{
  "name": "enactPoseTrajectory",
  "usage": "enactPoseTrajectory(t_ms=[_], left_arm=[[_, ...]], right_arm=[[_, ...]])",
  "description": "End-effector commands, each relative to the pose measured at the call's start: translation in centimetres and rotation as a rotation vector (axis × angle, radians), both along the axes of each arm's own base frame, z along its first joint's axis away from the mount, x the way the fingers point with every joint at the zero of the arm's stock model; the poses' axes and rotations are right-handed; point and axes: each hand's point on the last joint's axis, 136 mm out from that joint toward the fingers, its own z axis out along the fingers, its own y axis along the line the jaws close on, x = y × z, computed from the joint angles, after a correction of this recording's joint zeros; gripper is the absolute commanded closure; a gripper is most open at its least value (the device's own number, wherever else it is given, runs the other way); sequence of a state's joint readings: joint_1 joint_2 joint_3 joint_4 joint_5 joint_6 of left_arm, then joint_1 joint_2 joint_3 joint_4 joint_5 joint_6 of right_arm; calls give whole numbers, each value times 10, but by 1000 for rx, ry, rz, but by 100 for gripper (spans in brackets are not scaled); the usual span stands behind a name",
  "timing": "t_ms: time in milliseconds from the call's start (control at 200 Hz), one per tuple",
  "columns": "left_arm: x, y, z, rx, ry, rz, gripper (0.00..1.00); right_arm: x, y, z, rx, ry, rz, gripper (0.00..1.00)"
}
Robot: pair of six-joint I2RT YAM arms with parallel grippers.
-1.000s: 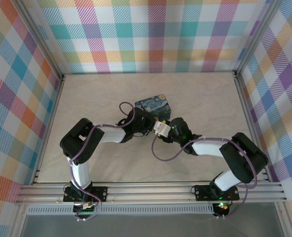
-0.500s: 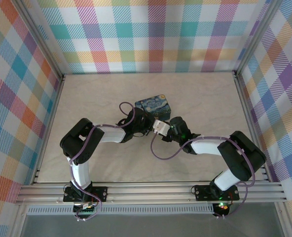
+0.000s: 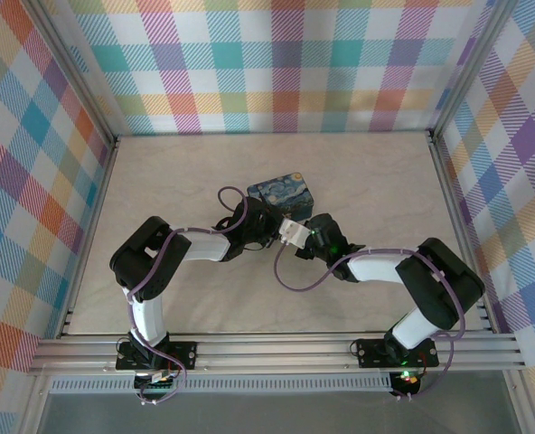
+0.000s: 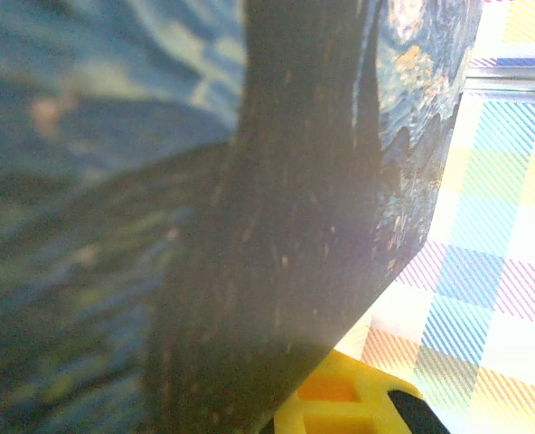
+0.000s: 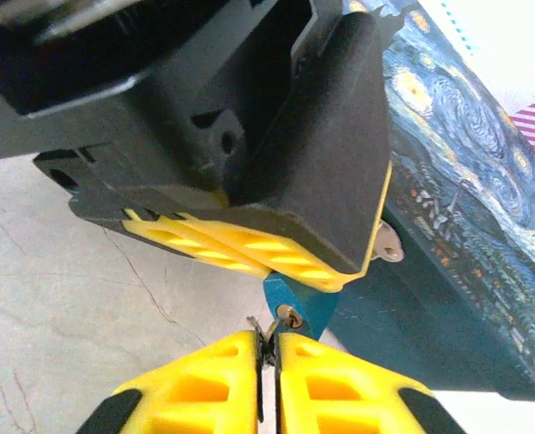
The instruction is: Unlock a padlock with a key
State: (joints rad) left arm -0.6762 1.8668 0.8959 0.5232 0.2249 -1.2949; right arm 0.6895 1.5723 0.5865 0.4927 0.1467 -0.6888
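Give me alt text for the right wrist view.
The right gripper pinches the key at the keyhole of the padlock, which the left gripper clamps from above. The tin stands close on the right.

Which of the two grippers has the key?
The right gripper: shut on the slim key at the keyhole, while the left gripper clamps the teal padlock.

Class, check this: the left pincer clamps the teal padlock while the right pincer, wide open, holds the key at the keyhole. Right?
Not quite. The right wrist view shows the right pincer shut on the key, not wide open. The left pincer does clamp the teal padlock, key at its keyhole.
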Motion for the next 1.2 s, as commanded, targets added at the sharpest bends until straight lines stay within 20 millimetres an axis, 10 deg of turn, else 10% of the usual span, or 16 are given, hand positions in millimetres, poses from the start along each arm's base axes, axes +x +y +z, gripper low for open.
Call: enactPoseTrajectory(t_ms=[0, 730, 1195], left_arm=[[-10, -12, 17, -52, 17, -38, 100], [-12, -10, 18, -51, 12, -34, 100], [-12, -10, 14, -44, 16, -35, 100]], right_arm=[[12, 5, 13, 32, -30, -34, 91], [10, 12, 44, 235, 105, -136, 100], [2, 17, 24, 492, 323, -273, 100]])
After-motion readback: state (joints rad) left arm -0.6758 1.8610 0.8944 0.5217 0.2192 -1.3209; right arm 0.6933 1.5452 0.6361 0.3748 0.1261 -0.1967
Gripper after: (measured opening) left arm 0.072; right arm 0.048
